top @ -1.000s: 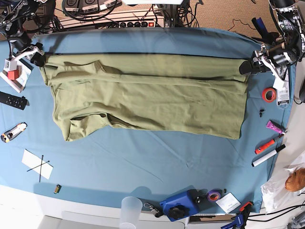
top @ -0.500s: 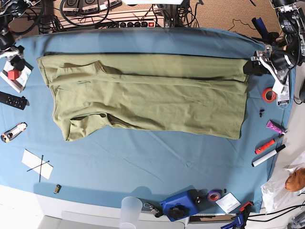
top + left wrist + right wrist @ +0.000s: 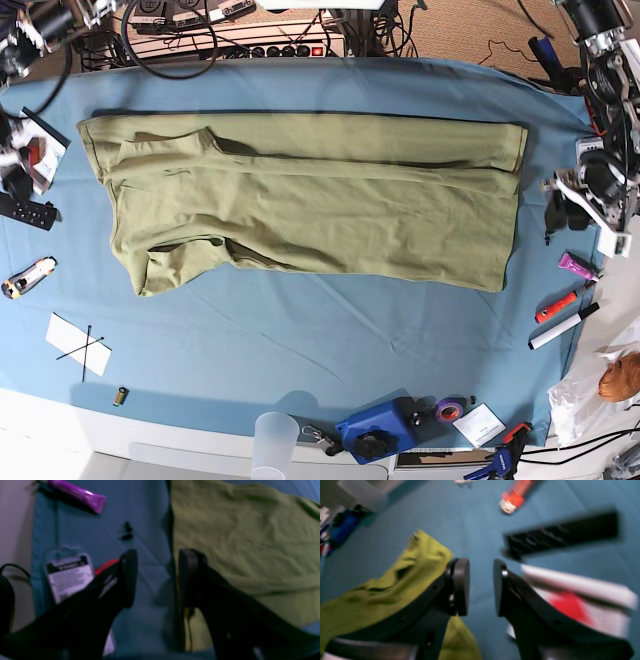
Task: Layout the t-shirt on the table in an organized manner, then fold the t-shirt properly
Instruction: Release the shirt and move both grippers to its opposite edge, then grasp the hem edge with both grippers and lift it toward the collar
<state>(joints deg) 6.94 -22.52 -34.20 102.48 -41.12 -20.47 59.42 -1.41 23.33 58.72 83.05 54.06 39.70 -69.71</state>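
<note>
shirt: the olive t-shirt (image 3: pixel 310 200) lies spread out flat on the blue surface (image 3: pixel 330 340), long side running between the two pincers, top strip folded over lengthwise, one sleeve bunched at the corner nearer the right pincer

left pincer: the left pincer (image 3: pixel 156 577) is open, nothing between the jaws, only blue cloth showing in the gap. It hangs just off the shirt's end edge; that edge runs right alongside one jaw

stuff near left pincer: a purple tube (image 3: pixel 77 493) ahead of it, a small black bit (image 3: pixel 127 531) closer in, a labelled plastic pack (image 3: pixel 67 575) beside the other jaw with something red (image 3: pixel 106 565) peeking out behind

right pincer: the right pincer (image 3: pixel 481 588) is open too, empty, gap over bare cloth. A rumpled bit of shirt sits beside and behind one jaw

stuff near right pincer: a black remote (image 3: pixel 560 536) ahead of the other jaw, an orange-tipped thing (image 3: pixel 515 495) further on, a white card with a red patch (image 3: pixel 570 605) right beside that jaw

focus: both wrist views are blurry, so fine detail is a no-go
</note>
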